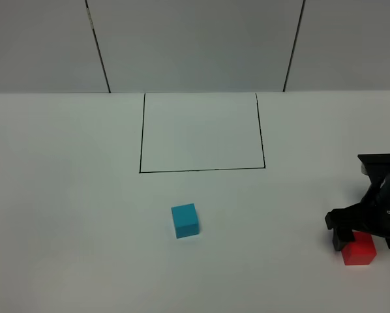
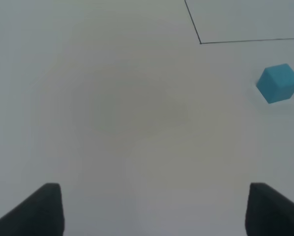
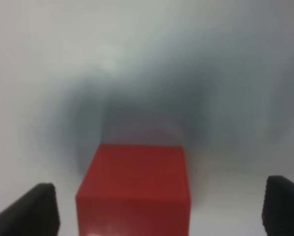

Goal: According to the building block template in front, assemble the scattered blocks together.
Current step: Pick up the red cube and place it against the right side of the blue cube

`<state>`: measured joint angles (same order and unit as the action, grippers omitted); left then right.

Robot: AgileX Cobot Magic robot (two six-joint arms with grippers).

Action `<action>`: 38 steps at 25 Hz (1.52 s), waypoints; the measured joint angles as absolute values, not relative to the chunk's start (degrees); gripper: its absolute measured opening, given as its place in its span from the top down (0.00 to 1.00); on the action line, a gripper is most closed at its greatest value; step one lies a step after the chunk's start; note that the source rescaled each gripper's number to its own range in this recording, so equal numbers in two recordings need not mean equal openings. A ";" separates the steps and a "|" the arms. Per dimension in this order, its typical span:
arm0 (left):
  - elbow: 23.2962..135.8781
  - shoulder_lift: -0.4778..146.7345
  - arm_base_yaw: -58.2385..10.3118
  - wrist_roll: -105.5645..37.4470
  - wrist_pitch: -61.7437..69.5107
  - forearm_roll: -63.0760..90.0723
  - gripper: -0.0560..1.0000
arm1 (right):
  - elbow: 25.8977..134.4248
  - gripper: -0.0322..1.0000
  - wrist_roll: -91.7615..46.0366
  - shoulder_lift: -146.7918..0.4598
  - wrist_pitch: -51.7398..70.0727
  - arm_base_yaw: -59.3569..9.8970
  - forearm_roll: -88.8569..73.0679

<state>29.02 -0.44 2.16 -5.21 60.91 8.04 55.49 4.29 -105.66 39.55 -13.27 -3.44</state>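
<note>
Cyan-blue cube (image 1: pixel 185 220) on surface (image 1: pixel 64 215), near front edge of outlined rectangle (image 1: pixel 201 134). Red cube (image 1: pixel 359 250) well right of rectangle, between wide jaws of right gripper (image 3: pixel 161 206), not clamped. Left gripper (image 2: pixel 154 209) jaws wide, empty.

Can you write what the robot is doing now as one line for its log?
right gripper: jaws open, straddling red cube, not gripped | left gripper: jaws open, empty | blue cube: loose, outside black outline
</note>
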 joint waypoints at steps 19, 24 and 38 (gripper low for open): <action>29.02 -0.44 2.16 -5.15 60.91 8.04 0.00 | 55.49 0.61 3.18 -108.96 37.72 -13.27 -3.19; 29.02 -0.44 2.16 -5.15 60.91 8.04 0.00 | 55.49 0.97 3.07 -108.96 37.53 -13.27 -3.30; 29.02 -0.44 2.16 -5.15 60.91 8.04 0.00 | 55.49 0.97 2.28 -108.96 39.09 -13.27 -3.40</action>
